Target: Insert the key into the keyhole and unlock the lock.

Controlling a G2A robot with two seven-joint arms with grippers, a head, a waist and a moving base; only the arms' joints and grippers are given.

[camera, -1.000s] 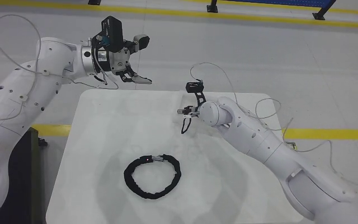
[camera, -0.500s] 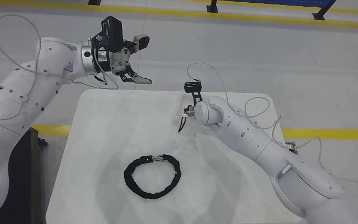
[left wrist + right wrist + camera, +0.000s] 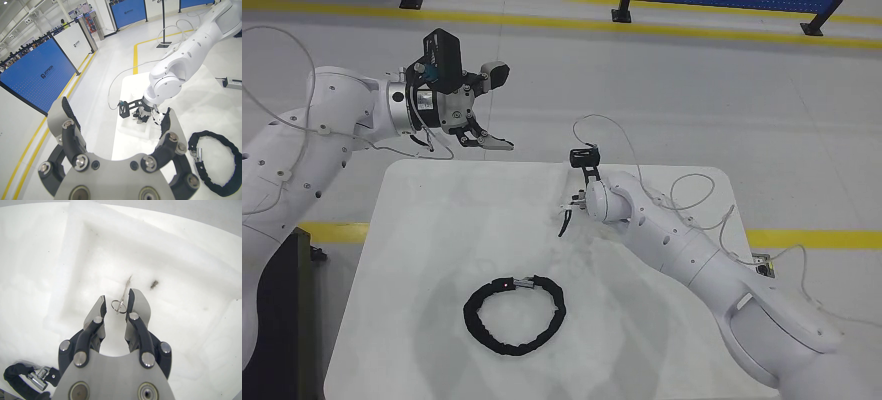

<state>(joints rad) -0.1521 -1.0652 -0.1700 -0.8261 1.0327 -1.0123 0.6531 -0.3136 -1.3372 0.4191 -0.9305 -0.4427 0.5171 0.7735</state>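
Observation:
A small metal key (image 3: 124, 293) on a split ring (image 3: 118, 305) stands upright in a white foam block (image 3: 75, 237) at the far middle of the table. My right gripper (image 3: 116, 298) is open and straddles the key's head, with one pad close beside it. In the top view, the right gripper (image 3: 566, 213) hangs low over that spot. The lock (image 3: 514, 315), a black sleeved loop with a silver cylinder (image 3: 520, 285), lies on the table nearer the front. My left gripper (image 3: 485, 108) is open and empty, held high beyond the table's far left corner, and the lock (image 3: 224, 137) lies past its fingers.
The white table (image 3: 412, 260) has bare surface all round the lock. The foam block has a raised rim (image 3: 62, 262) around its recess. A cable (image 3: 642, 150) loops off the right wrist. A grey box (image 3: 229, 83) lies on the floor beyond the table.
The right arm has swung a little left, bringing its gripper in around the key. The left arm and the lock have not moved.

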